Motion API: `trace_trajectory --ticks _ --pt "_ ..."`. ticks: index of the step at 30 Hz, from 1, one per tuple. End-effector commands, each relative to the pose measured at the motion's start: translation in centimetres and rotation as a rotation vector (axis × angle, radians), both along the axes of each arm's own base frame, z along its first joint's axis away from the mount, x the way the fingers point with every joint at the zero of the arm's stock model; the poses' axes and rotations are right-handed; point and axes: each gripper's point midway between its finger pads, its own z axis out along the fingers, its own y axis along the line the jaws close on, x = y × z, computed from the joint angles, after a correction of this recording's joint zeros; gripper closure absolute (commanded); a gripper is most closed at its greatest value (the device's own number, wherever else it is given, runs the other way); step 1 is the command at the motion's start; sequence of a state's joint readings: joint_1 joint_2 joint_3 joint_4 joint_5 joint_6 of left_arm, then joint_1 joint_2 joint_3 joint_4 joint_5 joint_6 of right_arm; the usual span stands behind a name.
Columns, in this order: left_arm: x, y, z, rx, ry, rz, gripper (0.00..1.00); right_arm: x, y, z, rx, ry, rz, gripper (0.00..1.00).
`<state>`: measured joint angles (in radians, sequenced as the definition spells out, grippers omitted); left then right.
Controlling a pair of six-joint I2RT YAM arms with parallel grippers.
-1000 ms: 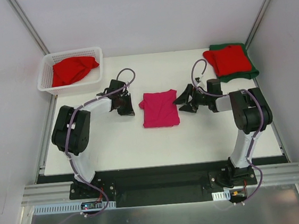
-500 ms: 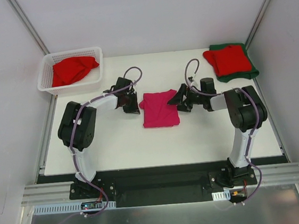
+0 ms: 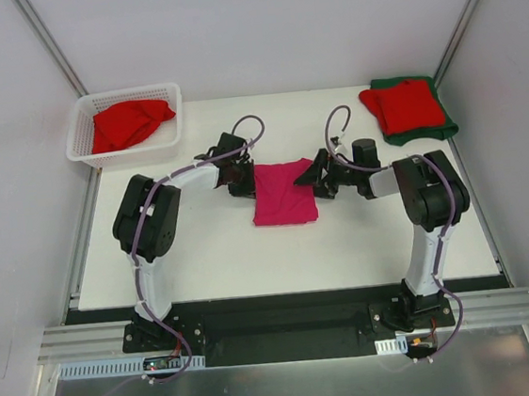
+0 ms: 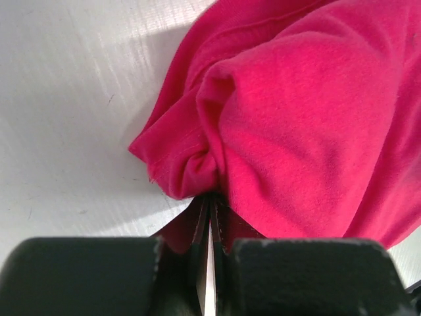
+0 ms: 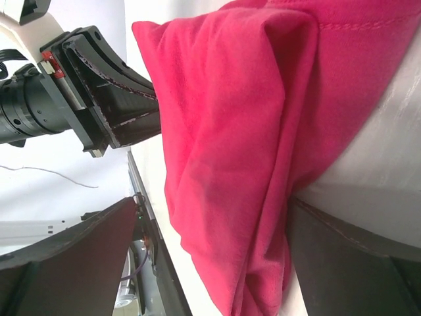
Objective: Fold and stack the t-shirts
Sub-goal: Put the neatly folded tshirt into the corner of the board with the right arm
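A bright magenta t-shirt point(image 3: 283, 192) lies folded in the middle of the table. My left gripper point(image 3: 242, 177) is at its far left corner. In the left wrist view the gripper point(image 4: 210, 197) is shut empty against a bunched edge of the magenta t-shirt point(image 4: 309, 112). My right gripper point(image 3: 312, 176) is at the shirt's far right edge. In the right wrist view it point(image 5: 210, 204) is open, its fingers wide apart with the shirt's edge point(image 5: 230, 158) between them. A red t-shirt point(image 3: 404, 104) lies folded on a dark green t-shirt point(image 3: 443, 128) at the back right.
A white lattice basket point(image 3: 84, 147) at the back left holds a crumpled red t-shirt point(image 3: 128, 123). The left gripper's black body point(image 5: 112, 99) shows in the right wrist view, just beyond the shirt. White walls stand on both sides of the table.
Both grippers have moved inward to the magenta shirt's far corners. The left one has reached the left corner already shut, its tips against the cloth. The right one now straddles the right edge.
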<state>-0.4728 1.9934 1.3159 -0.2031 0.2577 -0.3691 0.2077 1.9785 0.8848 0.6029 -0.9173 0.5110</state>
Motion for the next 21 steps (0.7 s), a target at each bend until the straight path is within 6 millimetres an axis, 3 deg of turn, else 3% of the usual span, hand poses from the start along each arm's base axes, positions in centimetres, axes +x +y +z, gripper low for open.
trace_trajectory --ticks 1,14,21 --pt "0.2 -0.8 0.8 -0.007 -0.006 -0.034 1.00 -1.6 -0.3 -4.1 -0.038 0.123 -0.035 0.05" --pt "0.2 -0.9 0.7 -0.004 -0.002 -0.037 1.00 -1.1 1.1 -2.8 0.055 0.135 -0.020 0.05" --pt "0.1 -0.9 0.7 -0.007 0.004 -0.040 1.00 -1.6 3.1 -2.5 0.046 0.137 0.024 0.05"
